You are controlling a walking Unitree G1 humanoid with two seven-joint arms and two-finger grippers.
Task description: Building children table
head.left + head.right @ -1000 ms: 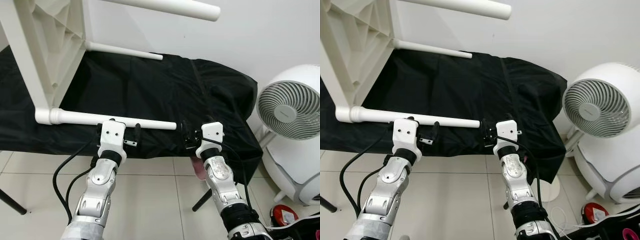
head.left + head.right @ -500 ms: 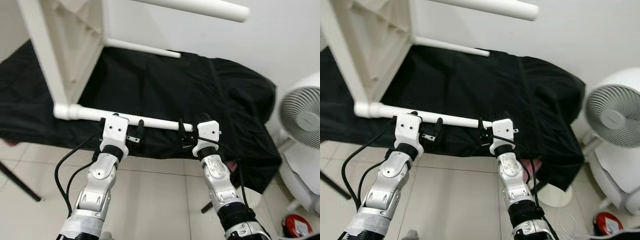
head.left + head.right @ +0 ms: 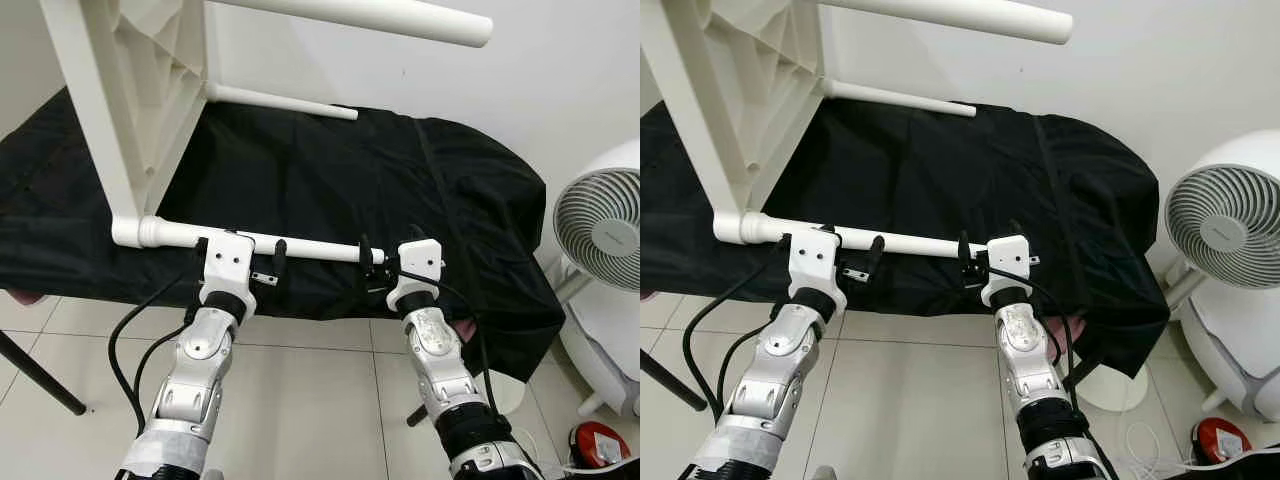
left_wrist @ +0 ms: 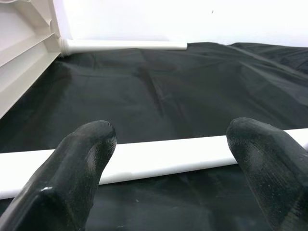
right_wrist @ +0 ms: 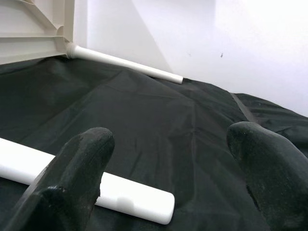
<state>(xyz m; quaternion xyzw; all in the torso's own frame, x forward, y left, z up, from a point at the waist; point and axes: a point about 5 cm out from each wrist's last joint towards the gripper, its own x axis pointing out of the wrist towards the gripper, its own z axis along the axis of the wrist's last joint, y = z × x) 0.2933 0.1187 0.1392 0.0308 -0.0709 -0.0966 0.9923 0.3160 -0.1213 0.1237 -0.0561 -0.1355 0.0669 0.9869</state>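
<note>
The white children's table (image 3: 110,90) lies on its side on a black-draped work surface (image 3: 400,170), its legs pointing right. The nearest leg (image 3: 315,247) runs level along the front edge. My left gripper (image 3: 242,247) is open at the middle of that leg, which crosses just beyond its fingertips (image 4: 91,144). Over the leg's free end (image 5: 144,204), my right gripper (image 3: 385,256) is open too, with one finger (image 5: 82,159) on either side. Neither gripper is closed on the leg.
A second leg (image 3: 280,100) lies along the back by the wall, and another (image 3: 380,15) juts out overhead. A white fan (image 3: 600,230) stands on the floor at the right. Below are floor tiles, a black support leg (image 3: 40,375) and a red object (image 3: 598,445).
The camera has shifted. My right gripper has moved left from beyond the leg's tip to its free end. The left gripper has also moved left and is at the leg's middle.
</note>
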